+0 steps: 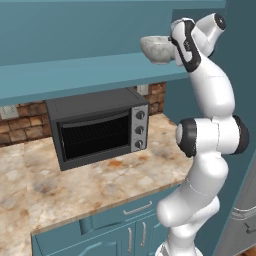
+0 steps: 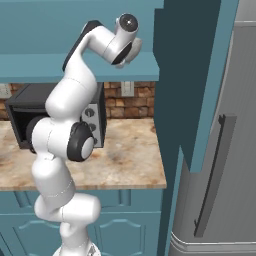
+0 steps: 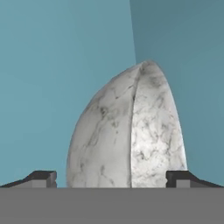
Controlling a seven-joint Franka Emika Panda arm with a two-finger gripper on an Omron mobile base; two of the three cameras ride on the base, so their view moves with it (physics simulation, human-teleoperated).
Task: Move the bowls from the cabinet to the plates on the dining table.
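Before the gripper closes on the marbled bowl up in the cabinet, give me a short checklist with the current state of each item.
1. Gripper open: ok, fingertips stand wide apart.
2. Marbled bowl lined up between the fingertips: ok in the hand view.
3. Bowl resting on the cabinet shelf: ok.
4. Fingers far enough over the bowl's rim to grip: cannot tell.
5. Second bowl located: cannot tell.
6. Toaster oven below clear of the arm: ok, it stands apart on the counter.

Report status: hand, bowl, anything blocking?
Hand open, fingers either side of the grey-white marbled stone-look bowl, not yet closed. Bowl on the teal cabinet shelf. Nothing seen in the way.
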